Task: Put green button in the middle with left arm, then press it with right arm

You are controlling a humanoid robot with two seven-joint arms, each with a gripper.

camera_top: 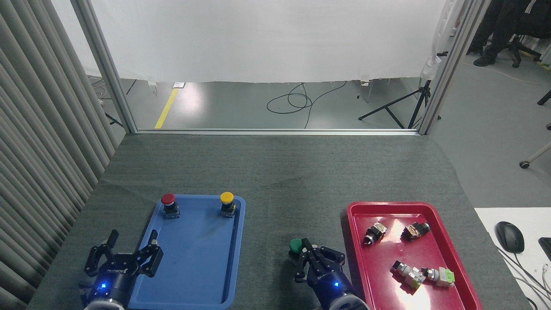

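Only legible text was white ROBOTIQ lettering on the left gripper point(129, 256) body, seen upside down. The right gripper point(311, 255) carried similar white lettering, too small to read.

Green button point(295, 246) stands upright on the grey counter point(275, 172) between the blue tray point(234, 258) and the red tray point(353, 241). Right hand point(311, 254) fingers closed together, tip just beside the green cap, contact unclear. Left hand point(129, 252) fingers spread, over the blue tray's left edge, holding nothing. Red button point(168, 204) and yellow button point(227, 203) at the blue tray's far end. Small loose parts point(413, 271) lie in the red tray. Mouse point(509, 236) far right.
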